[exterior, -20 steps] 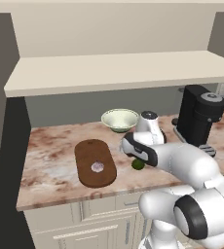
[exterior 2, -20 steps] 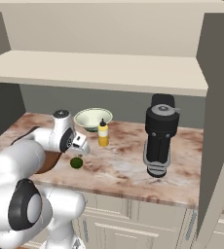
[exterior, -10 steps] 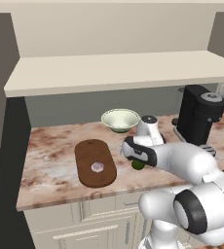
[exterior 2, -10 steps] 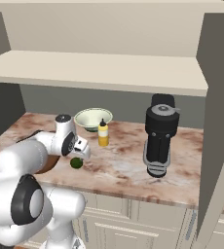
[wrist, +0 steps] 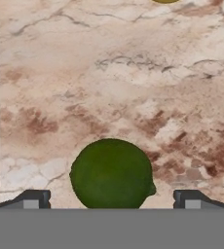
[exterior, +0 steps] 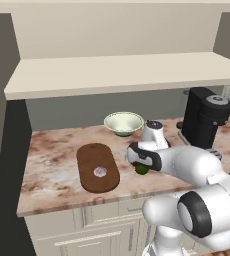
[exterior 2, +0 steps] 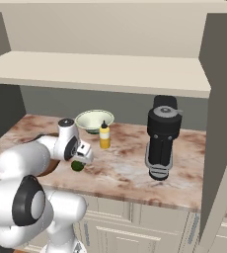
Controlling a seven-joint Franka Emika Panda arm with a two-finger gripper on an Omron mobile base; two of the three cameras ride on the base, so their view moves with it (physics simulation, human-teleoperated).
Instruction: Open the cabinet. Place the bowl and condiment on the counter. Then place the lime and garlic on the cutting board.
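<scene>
Lowering over the last second, the gripper (wrist: 112,203) now straddles the lime (wrist: 111,174) with jaws wide open, on the counter (wrist: 133,73) at three o'clock of the cutting board (exterior: 98,167). Off-centre closing might roll it away.

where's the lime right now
The lime sits on the counter just right of the cutting board, directly under the open gripper, between its fingertips in the hand view.

- Glossy white arm (exterior: 197,167), rounded and bulbous links.
- White round caps on the joints (exterior: 194,214), ringed in black.
- Black band near the wrist (exterior: 146,156).
- Small dark fingertips (wrist: 33,198) on the tool.
</scene>
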